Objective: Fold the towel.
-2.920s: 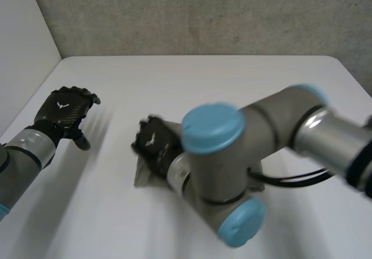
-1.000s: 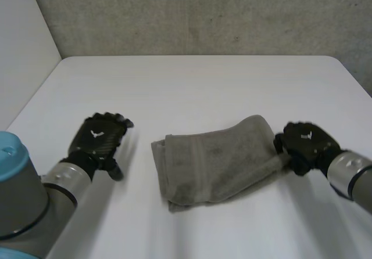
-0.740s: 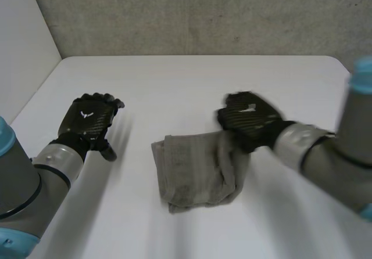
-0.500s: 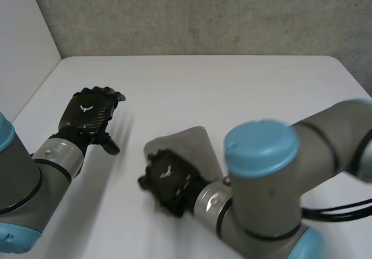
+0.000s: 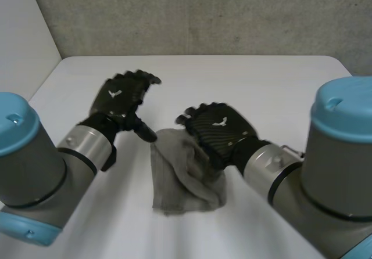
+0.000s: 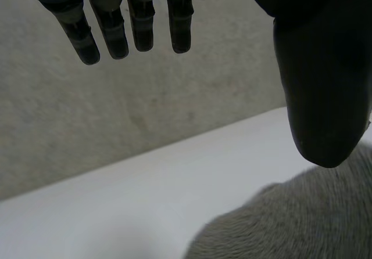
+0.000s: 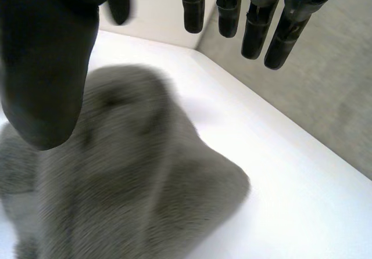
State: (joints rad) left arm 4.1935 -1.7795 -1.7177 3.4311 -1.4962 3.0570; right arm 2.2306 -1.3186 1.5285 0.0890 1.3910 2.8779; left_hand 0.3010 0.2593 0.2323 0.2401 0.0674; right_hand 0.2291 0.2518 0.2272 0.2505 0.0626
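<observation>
My right hand (image 5: 221, 130) hangs over the grey towel (image 5: 181, 180), which lies in a rumpled, partly folded heap on the white table (image 5: 261, 79), under my palm and running back toward my wrist. The hand is released: its fingers (image 7: 256, 21) hang straight, well apart from the thumb, with nothing between them, and the cloth lies below the fingertips, apart from them. I cannot tell whether the palm rests on the towel. My left hand (image 5: 123, 99) is raised just beside the towel's far corner, on the side away from my right hand. It too is released, spread wide and grasping nothing, reaching toward the grey wall (image 5: 203, 15). Its thumb (image 6: 317, 79) points down with the tip close over the towel's edge; whether it touches the cloth I cannot tell. The two hands are near each other, with the towel's far end between them.
</observation>
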